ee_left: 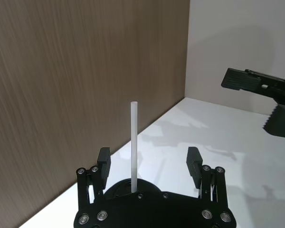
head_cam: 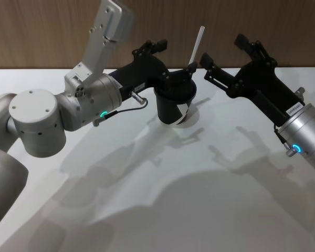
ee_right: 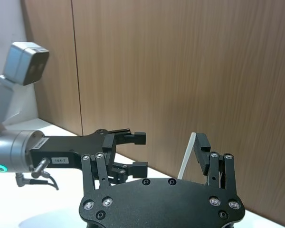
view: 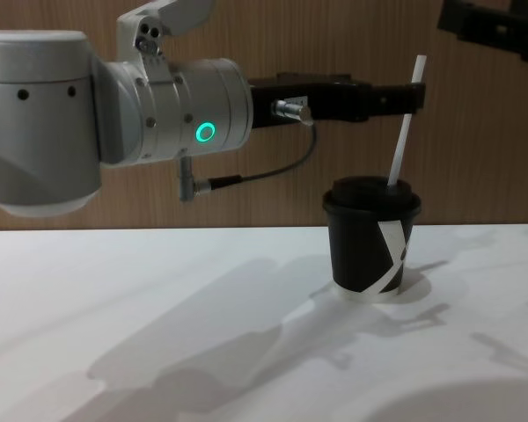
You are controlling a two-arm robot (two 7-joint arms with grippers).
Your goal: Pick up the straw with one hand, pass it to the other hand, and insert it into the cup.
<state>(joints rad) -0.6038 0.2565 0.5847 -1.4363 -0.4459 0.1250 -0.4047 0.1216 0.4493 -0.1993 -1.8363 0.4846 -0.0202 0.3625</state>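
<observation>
The black cup (head_cam: 174,107) with white bands stands upright on the white table (head_cam: 163,199). The white straw (head_cam: 196,46) sticks up through its lid, leaning toward the right. My left gripper (head_cam: 170,60) hovers just above the lid, open, with a finger on each side of the straw (ee_left: 134,142) and a gap on both sides. My right gripper (head_cam: 227,52) is open and holds nothing, in the air to the right of the cup, apart from the straw. From the chest, the straw (view: 405,123) rises out of the cup (view: 372,246) past the left gripper (view: 405,98).
A wooden wall (head_cam: 52,31) runs along the back of the table, close behind the cup. The left arm's silver body (head_cam: 47,115) reaches in from the left, and the right arm's silver housing (head_cam: 307,136) sits at the right edge.
</observation>
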